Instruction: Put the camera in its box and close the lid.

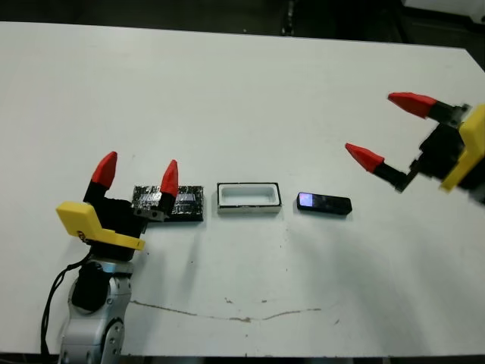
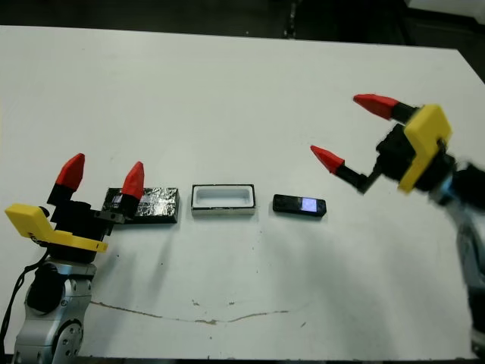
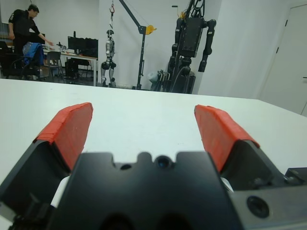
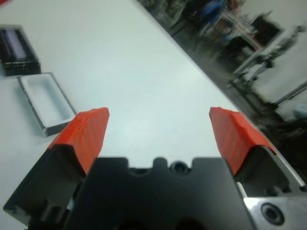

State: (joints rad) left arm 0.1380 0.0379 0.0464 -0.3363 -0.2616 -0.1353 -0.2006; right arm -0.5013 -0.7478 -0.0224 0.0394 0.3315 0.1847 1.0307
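Three things lie in a row on the white table. The glossy black lid (image 1: pixel 182 203) is on the left, the white-walled box (image 1: pixel 248 198) sits open in the middle, and the black camera (image 1: pixel 324 203) is on the right with its bluish spot facing the box. My left gripper (image 1: pixel 138 173) is open and empty, and it covers the lid's left end. My right gripper (image 1: pixel 383 127) is open and empty in the air, to the right of the camera and beyond it. The right wrist view shows the box (image 4: pixel 45 103) and the lid (image 4: pixel 19 45), not the camera.
A thin brown scratch mark (image 1: pixel 235 315) runs along the table near its front edge. In the left wrist view, a person (image 3: pixel 21 24) stands at desks far beyond the table, with hanging humanoid robots (image 3: pixel 192 38) and a hoist behind.
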